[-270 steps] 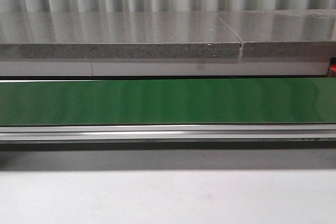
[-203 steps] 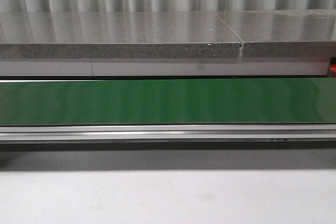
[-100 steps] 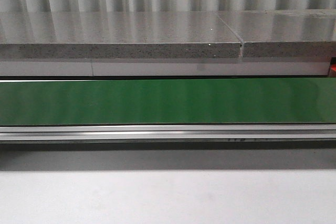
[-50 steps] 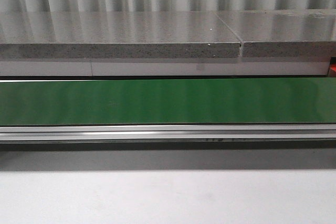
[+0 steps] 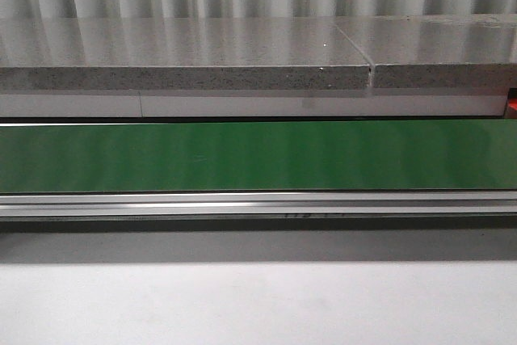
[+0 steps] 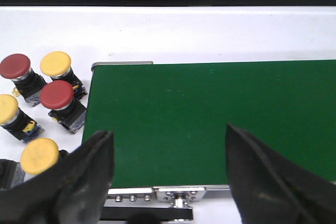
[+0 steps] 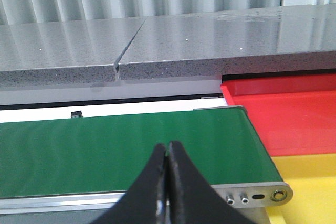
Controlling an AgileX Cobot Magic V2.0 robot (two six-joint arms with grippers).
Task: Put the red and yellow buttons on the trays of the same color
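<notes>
No button had yet been picked. The left gripper (image 6: 168, 156) was held wide open and empty over the belt (image 6: 210, 114); the right gripper (image 7: 167, 169) was closed, empty. Red buttons (image 6: 56, 94) and yellow buttons (image 6: 55, 63) lay on the bench (image 6: 210, 30) beside the belt's end, the red tray (image 7: 294, 108) and yellow tray (image 7: 310, 182) at the other. A reach to a button seemed needed next.

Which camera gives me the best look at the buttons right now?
The left wrist view: it shows five buttons, two red buttons and three yellow buttons, standing on the white table beside the end of the green belt. The front and right wrist views show no buttons at all.
</notes>
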